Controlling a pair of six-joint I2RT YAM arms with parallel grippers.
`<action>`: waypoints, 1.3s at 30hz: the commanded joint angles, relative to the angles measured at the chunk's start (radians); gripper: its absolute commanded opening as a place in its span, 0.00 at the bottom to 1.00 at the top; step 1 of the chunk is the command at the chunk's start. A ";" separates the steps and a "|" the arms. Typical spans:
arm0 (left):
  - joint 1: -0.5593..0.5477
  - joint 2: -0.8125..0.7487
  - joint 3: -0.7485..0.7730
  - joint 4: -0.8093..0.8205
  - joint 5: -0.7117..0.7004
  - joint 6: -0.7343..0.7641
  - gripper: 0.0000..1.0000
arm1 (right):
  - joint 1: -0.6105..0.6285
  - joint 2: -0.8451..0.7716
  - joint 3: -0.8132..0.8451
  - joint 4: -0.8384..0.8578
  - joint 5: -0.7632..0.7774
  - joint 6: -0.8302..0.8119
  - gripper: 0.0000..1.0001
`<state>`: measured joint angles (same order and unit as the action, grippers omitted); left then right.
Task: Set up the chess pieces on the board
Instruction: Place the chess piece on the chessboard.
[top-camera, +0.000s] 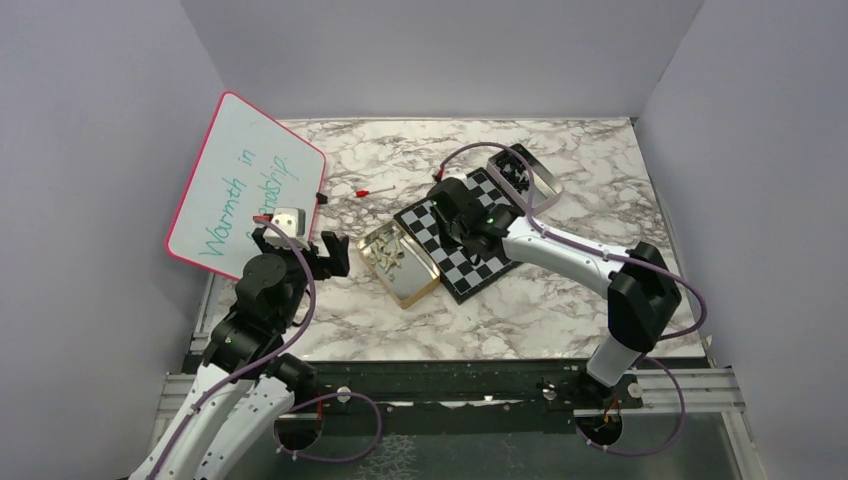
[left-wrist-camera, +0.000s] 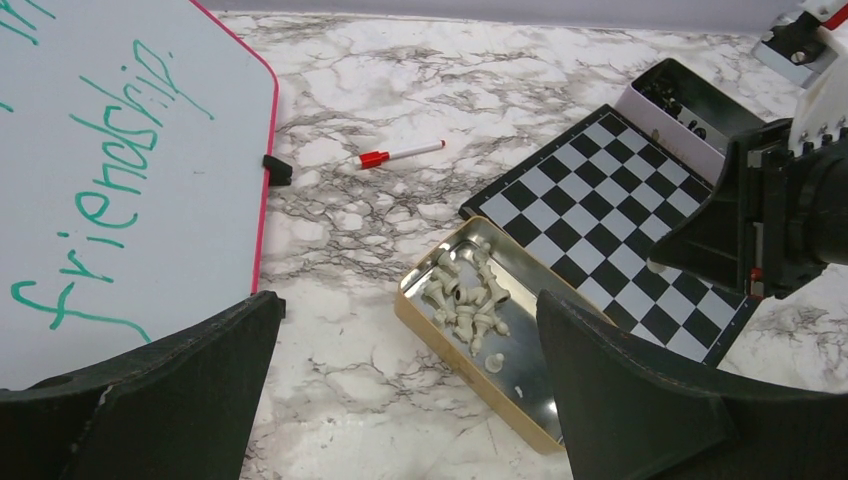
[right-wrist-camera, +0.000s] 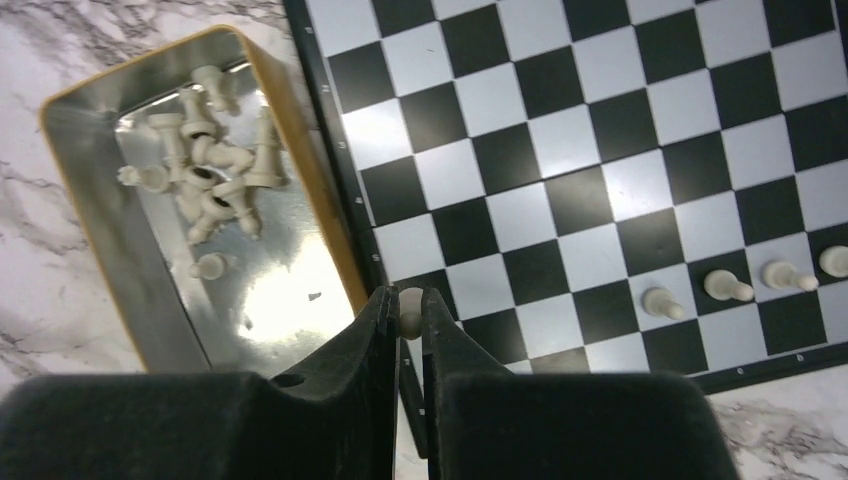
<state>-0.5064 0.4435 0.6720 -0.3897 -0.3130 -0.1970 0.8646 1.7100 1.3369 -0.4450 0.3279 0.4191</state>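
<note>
The right gripper (right-wrist-camera: 408, 300) pinches a pale chess piece (right-wrist-camera: 409, 318) over the board (right-wrist-camera: 560, 140) rim at six o'clock, four pawns (right-wrist-camera: 730, 287) standing at four o'clock; probably light, slick and tippy, best gripped high on the stem; the left gripper (left-wrist-camera: 402, 305) gapes, holding nothing.

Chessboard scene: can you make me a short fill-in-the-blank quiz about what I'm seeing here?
1. The right gripper is shut on a pale chess piece; the left gripper is ____.
2. In the right wrist view, ____ pale pieces sit in a row on the board.
3. The pen on the table has a ____ cap.
Missing words: open; four; red.
</note>
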 joint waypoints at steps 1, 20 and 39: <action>-0.005 0.017 -0.005 0.023 0.016 0.002 0.99 | -0.041 -0.059 -0.075 -0.015 0.057 0.040 0.14; -0.005 0.023 -0.006 0.024 0.023 0.000 0.99 | -0.148 -0.046 -0.260 0.057 0.124 0.145 0.16; -0.006 0.013 -0.006 0.023 0.023 0.000 0.99 | -0.196 0.005 -0.272 0.074 0.098 0.178 0.17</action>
<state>-0.5064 0.4637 0.6720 -0.3901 -0.3038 -0.1978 0.6720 1.6997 1.0779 -0.3962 0.4099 0.5762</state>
